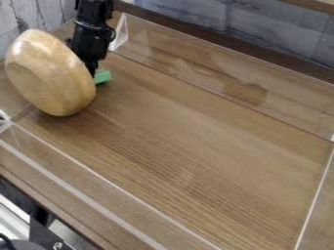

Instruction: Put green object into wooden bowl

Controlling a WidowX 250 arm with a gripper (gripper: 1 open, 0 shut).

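At the table's far left corner, the black pincer point(97, 68) is clamped narrow on one green block point(101, 77); just left lies one overturned wooden bowl point(50, 73).

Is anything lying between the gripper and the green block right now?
Nothing. In the camera view the gripper sits right on the green object, beside the overturned wooden bowl.

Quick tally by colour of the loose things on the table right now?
Tan wood: 1, the bowl, tipped on its side.
Green: 1, the block, beside the bowl at the gripper.
Total: 2
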